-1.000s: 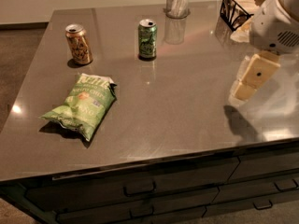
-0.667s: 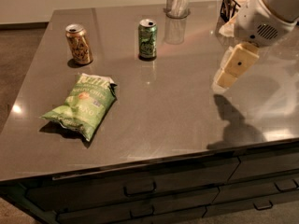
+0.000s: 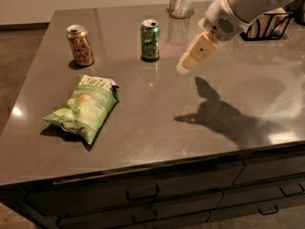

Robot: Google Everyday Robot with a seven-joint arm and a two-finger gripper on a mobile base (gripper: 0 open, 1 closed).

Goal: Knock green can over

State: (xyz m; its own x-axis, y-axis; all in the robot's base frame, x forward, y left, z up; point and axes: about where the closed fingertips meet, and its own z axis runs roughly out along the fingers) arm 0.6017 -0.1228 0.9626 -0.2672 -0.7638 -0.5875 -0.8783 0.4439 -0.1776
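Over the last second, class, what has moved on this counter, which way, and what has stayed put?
The pincer has swung leftward in the view above the counter, toward the green can, and now hangs near it without touching it. Nothing was grasped or released. The green can stands upright as before; the orange can and chip bag have not moved.
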